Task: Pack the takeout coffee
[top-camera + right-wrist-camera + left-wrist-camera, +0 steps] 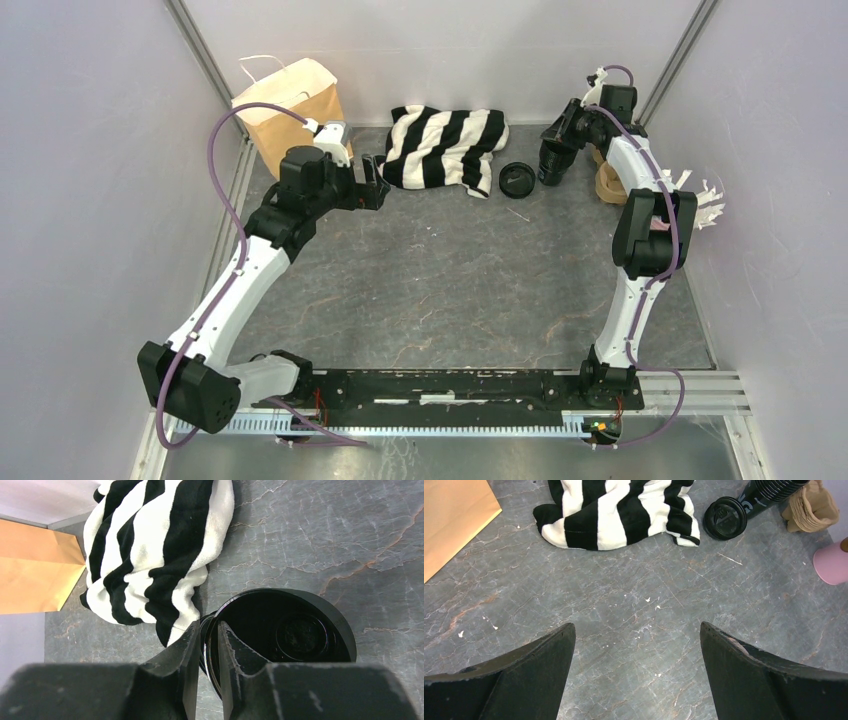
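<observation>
No lidded takeout coffee shows in any view. A lidless black cup (552,163) with a ribbed sleeve (771,491) stands at the back right, and I look down into it (300,630). My right gripper (209,624) is closing on its rim, one finger inside and one outside (556,148). A loose flat black lid (517,181) lies on the table just left of the cup (725,518). The brown paper bag (290,110) stands at the back left. Beside it my left gripper (378,182) hangs open over bare table (638,625), holding nothing.
A black-and-white striped towel (445,145) lies crumpled between the bag and the lid (150,545). A tan object (605,185) and white plastic pieces (705,205) sit by the right wall. A pink object (831,562) shows at the right edge. Walls close in on three sides.
</observation>
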Controlling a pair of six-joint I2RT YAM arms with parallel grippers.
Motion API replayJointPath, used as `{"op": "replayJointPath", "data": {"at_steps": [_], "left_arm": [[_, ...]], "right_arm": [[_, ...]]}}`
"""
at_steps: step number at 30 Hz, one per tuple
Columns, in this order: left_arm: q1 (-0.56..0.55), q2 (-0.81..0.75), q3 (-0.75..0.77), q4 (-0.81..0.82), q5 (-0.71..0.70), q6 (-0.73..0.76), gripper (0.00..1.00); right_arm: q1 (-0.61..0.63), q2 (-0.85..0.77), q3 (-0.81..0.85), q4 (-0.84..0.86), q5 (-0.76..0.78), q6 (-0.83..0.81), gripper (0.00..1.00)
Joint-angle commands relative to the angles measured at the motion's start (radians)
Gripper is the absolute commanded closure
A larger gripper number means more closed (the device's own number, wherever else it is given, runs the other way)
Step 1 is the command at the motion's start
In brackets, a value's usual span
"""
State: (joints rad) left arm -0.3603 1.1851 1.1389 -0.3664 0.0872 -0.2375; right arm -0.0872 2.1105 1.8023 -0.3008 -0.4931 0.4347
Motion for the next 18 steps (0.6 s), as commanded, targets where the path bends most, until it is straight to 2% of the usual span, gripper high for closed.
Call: {"op": "replayJointPath", "data": {"at_steps": [1, 11, 18], "left_arm": [[-0.003, 0.006, 0.044, 0.01, -0.007, 0.046, 0.0], [-0.002, 0.011, 0.047, 0.01, -0.01, 0.046, 0.0], [-0.003, 0.016, 0.051, 0.013, -0.006, 0.046, 0.0]], "right_arm": [[-0.004, 0.008, -0.001, 0.046, -0.02, 0.009, 0.77], [-0.004, -0.005, 0.002, 0.035, 0.0, -0.006, 0.85], [-0.005, -0.02, 0.022, 0.007, 0.025, -0.011, 0.95]]}}
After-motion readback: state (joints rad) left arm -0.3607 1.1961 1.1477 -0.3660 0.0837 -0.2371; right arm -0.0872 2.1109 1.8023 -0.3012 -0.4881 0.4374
